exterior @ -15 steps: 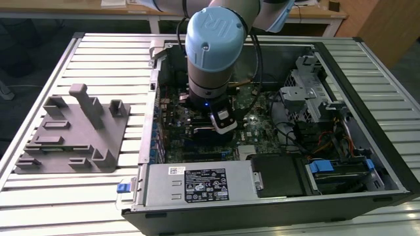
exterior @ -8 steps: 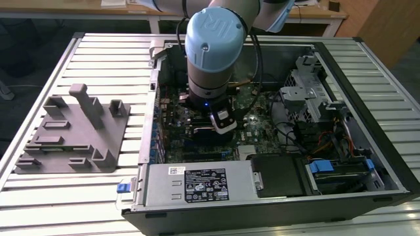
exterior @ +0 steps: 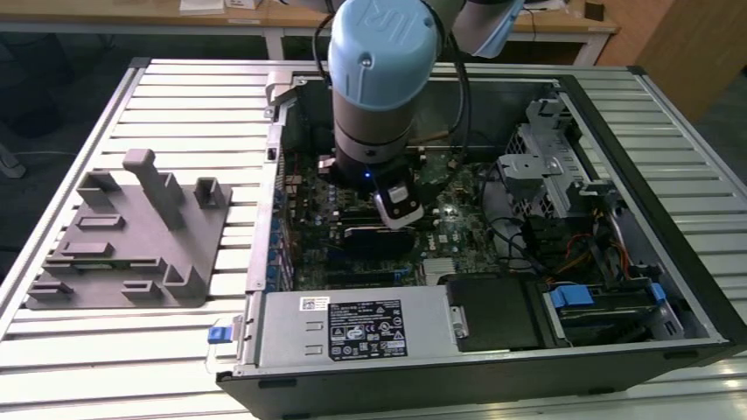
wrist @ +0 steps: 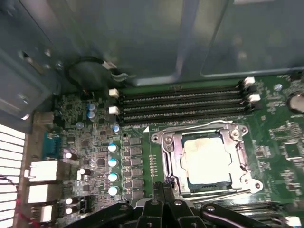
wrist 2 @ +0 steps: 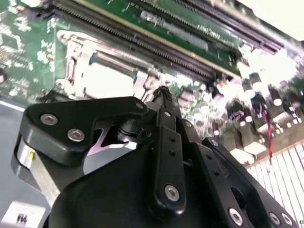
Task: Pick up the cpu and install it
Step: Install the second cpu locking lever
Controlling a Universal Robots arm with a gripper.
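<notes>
Hovering low over the motherboard (exterior: 306, 229) inside the open computer case (exterior: 688, 289), fingers of the gripper (wrist: 164, 186) pressed together on nothing. Cpu (wrist: 207, 160) already seated in the metal-framed socket (wrist: 167, 153), near the memory slots (wrist: 180, 105), just beside the fingertips. Placement looks done; socket frame apparently not yet latched. Grey fixture (exterior: 122, 249) standing outside on the slatted tabletop (exterior: 175, 96).

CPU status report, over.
Gripper shut, empty, low over the motherboard. CPU seated in its socket, beside the fingertips. Nothing on top of it.
</notes>
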